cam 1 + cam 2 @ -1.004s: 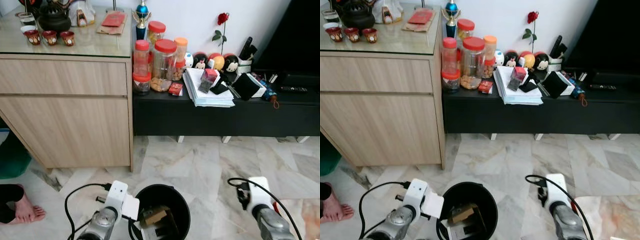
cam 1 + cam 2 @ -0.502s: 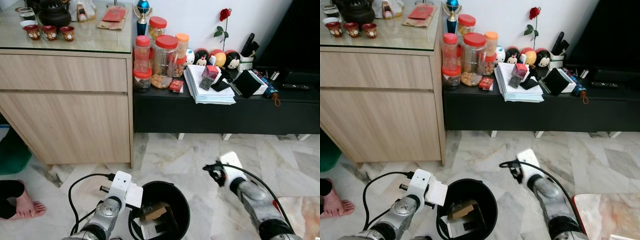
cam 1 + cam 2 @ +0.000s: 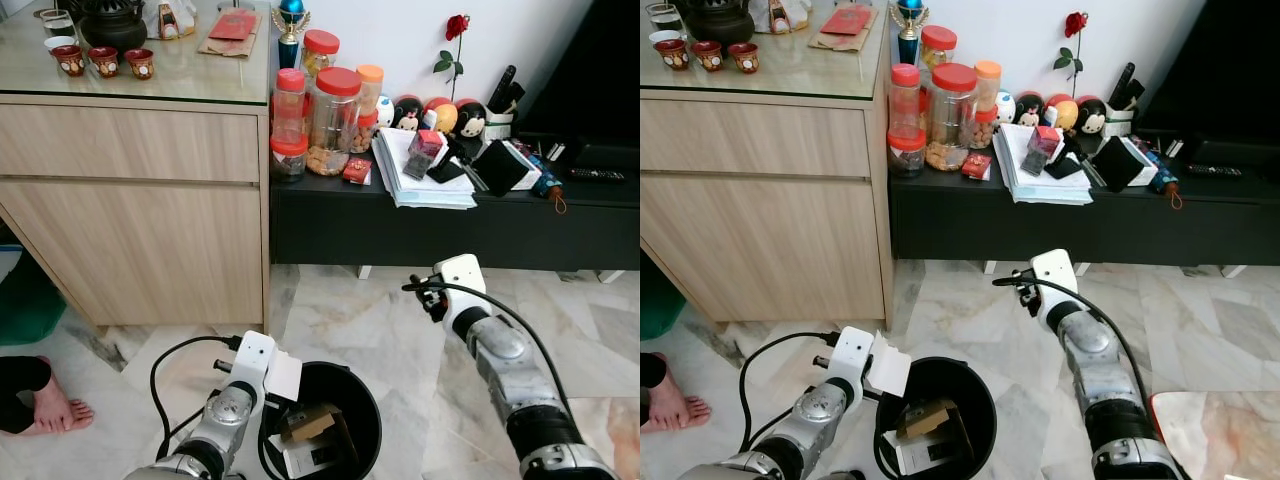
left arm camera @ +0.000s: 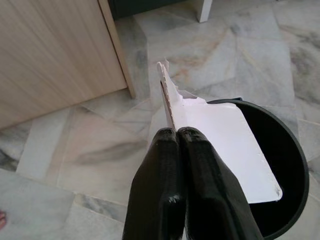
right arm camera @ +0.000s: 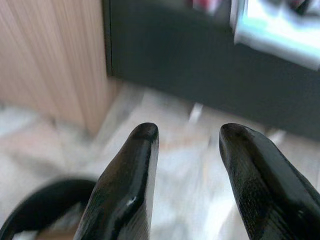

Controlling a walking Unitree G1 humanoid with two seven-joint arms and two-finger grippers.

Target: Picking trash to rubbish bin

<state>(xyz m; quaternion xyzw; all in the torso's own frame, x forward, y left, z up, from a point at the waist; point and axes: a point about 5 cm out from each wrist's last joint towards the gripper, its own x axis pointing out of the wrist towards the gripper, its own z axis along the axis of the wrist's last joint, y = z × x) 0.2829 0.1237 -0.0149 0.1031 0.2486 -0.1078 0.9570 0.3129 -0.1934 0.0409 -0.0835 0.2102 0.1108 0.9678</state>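
Note:
A black rubbish bin (image 3: 345, 368) stands on the marble floor right in front of me, holding a brown cardboard piece (image 3: 308, 422) and white packaging. My left gripper (image 4: 176, 132) is shut on a white card (image 3: 283, 377), which it holds upright at the bin's left rim (image 4: 290, 165). My right gripper (image 5: 187, 132) is open with nothing between its fingers. It is raised above the floor to the right of the bin and points toward the black bench; its white wrist (image 3: 462, 275) shows in the left eye view.
A wooden cabinet (image 3: 140, 220) stands at the left. A low black bench (image 3: 450, 235) along the wall carries jars (image 3: 330, 120), stacked papers (image 3: 425, 180) and small items. A person's bare foot (image 3: 55, 410) rests on the floor at the far left, near a green object (image 3: 25, 305).
My right arm has lifted from low at the right edge, up and forward toward the bench. The left gripper with the white card has edged closer to the bin's rim.

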